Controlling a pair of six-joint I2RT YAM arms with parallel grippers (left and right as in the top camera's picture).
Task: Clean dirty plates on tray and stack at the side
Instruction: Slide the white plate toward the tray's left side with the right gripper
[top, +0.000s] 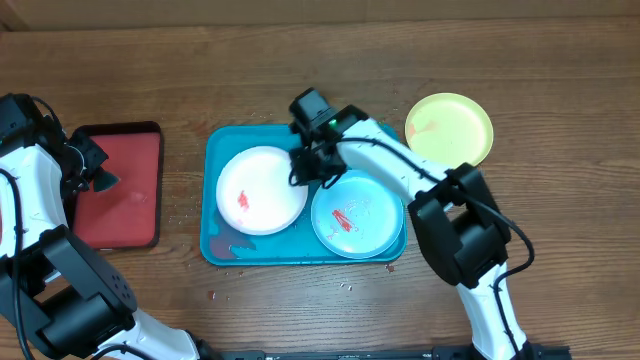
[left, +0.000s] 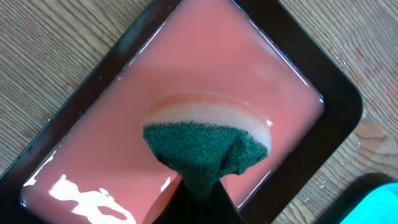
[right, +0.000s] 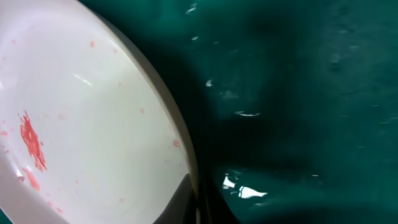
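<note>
The turquoise tray (top: 213, 215) lies mid-table. On it sit a white plate (top: 262, 190) with a red smear and a pale mint plate (top: 357, 213) with red smears. A yellow-green plate (top: 449, 128) lies on the table to the tray's right. My right gripper (top: 305, 168) is shut on the white plate's right rim; in the right wrist view the rim (right: 155, 99) runs between the fingers (right: 198, 202) over the tray floor (right: 311, 93). My left gripper (top: 95, 178) is shut on a green-and-white sponge (left: 208, 140) held over the red tray.
A dark-rimmed red tray (top: 125, 190) holding pinkish liquid (left: 93, 124) lies left of the turquoise tray, whose corner shows in the left wrist view (left: 380, 200). Small crumbs or droplets dot the wood (top: 185, 205) between the two trays.
</note>
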